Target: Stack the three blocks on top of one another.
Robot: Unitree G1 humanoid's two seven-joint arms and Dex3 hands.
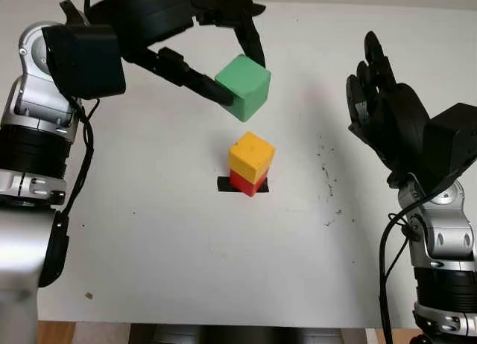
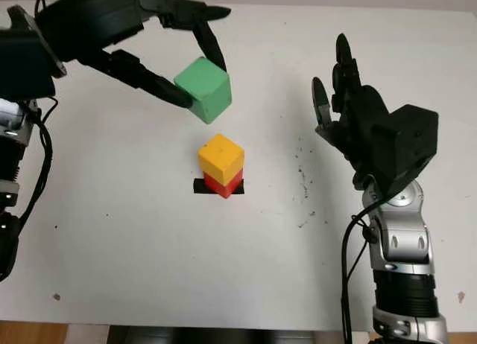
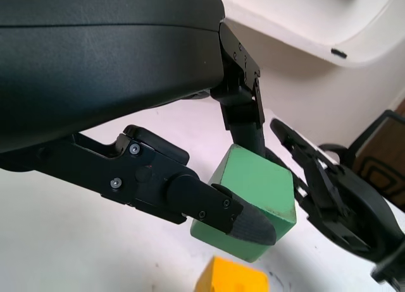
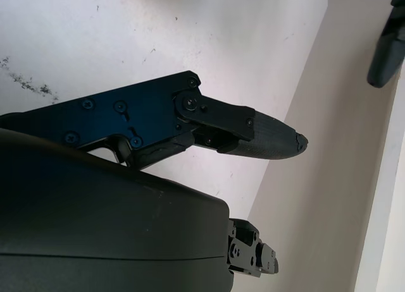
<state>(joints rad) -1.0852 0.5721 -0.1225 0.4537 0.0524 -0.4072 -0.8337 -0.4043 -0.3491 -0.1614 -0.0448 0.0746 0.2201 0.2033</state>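
A yellow block sits on a red block at the middle of the white table, on a black mark. My left hand is shut on a green block, held in the air above and a little behind the stack; the block is tilted. In the left wrist view the green block is pinched between black fingers, with the yellow block below it. My right hand is open, raised at the right side of the table.
Dark specks mark the table to the right of the stack. The table's front edge runs along the bottom. A dark chair stands beyond the table in the left wrist view.
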